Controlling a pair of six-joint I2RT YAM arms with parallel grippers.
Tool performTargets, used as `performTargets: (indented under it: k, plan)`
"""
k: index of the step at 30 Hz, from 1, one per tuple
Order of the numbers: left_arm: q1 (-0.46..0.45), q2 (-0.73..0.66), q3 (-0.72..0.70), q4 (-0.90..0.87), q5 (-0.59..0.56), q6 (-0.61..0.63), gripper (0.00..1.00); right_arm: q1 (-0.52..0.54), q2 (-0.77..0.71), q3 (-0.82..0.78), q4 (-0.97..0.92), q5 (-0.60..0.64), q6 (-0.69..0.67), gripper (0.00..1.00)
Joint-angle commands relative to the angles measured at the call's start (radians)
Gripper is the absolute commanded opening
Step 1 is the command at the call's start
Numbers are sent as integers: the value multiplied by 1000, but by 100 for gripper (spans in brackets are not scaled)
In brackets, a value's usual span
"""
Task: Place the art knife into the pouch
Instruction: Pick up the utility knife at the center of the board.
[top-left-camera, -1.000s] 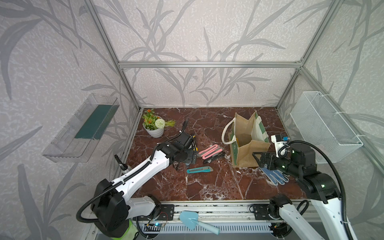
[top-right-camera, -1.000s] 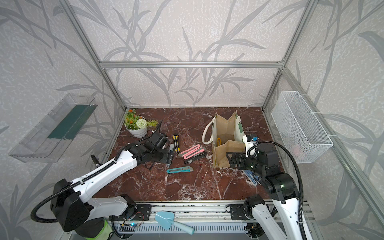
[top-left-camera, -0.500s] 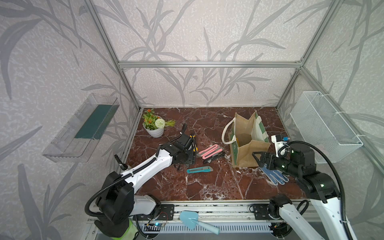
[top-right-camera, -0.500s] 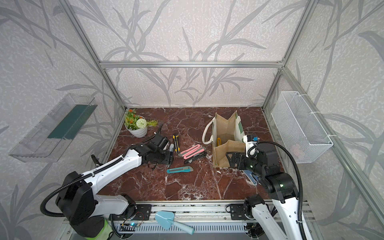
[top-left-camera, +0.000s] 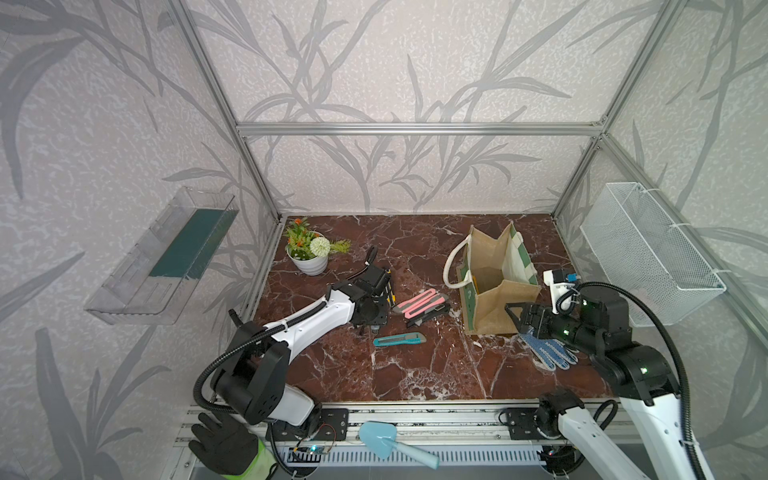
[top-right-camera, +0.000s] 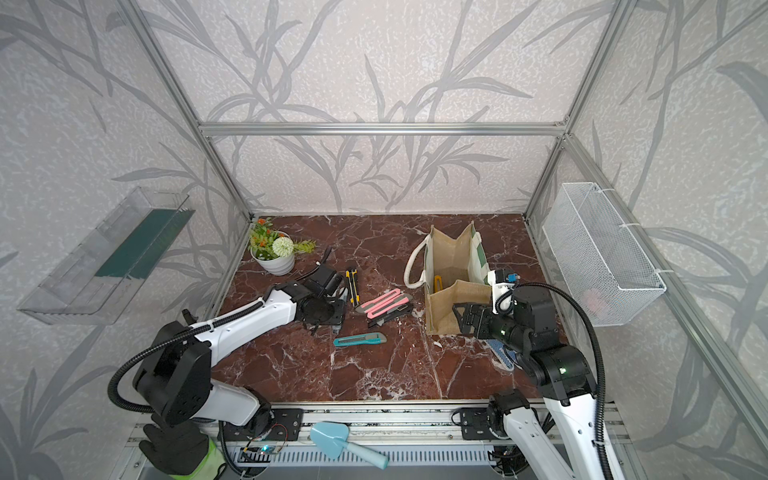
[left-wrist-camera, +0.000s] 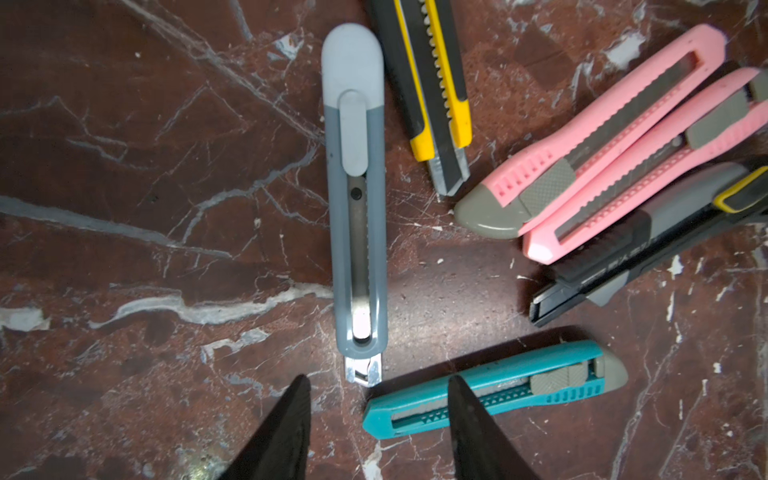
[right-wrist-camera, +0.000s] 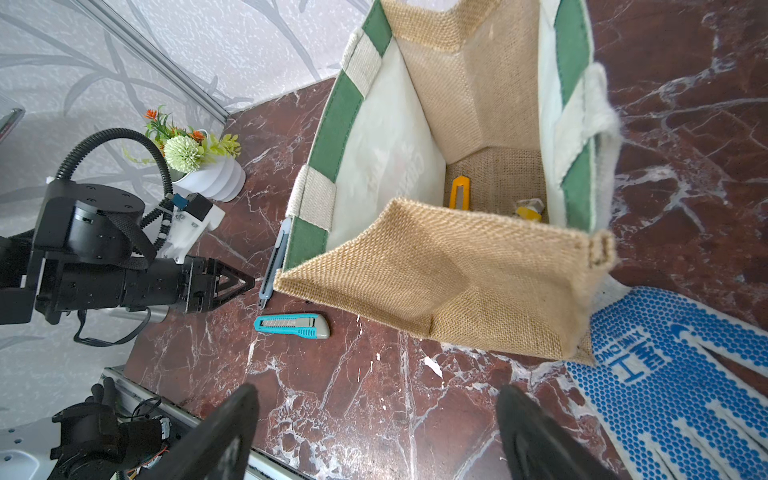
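Grey art knife (left-wrist-camera: 357, 208), mid-frame, is likely light, stiff, slick plastic, so pinch its long sides mid-body; Left gripper (left-wrist-camera: 378, 380) below it is spread and empty

Leaf-patterned walls (top-left-camera: 395, 62) (red marble floor (top-left-camera: 415, 374))

Six loose knives (left-wrist-camera: 359, 208), one pouch (top-left-camera: 494, 307), two gloves (top-left-camera: 548, 353), one plant (top-left-camera: 309, 249).

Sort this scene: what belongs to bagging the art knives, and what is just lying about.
Job: grey knife, teal knife, pink knives, yellow-black knife, black-grey knife, jute pouch.
Lying about: potted plant, blue-dotted glove, black-green glove, wire-mesh basket, blue trowel.
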Motion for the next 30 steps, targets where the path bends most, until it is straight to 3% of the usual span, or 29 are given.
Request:
performTargets:
  k: [1,5,12,30]
  plan:
    - [-33,8,40,-2,21,34,51,-2,-3,2,-3,6,-4,90]
    - [-122,55,74,-63,-54,69,52,-2,-9,1,-4,15,-4,90]
    - [-247,173,126,-71,-85,84,52,-2,-4,2,-7,24,-6,90]
    - [-359,293,197,-100,-133,126,55,-2,12,2,-21,44,-12,90]
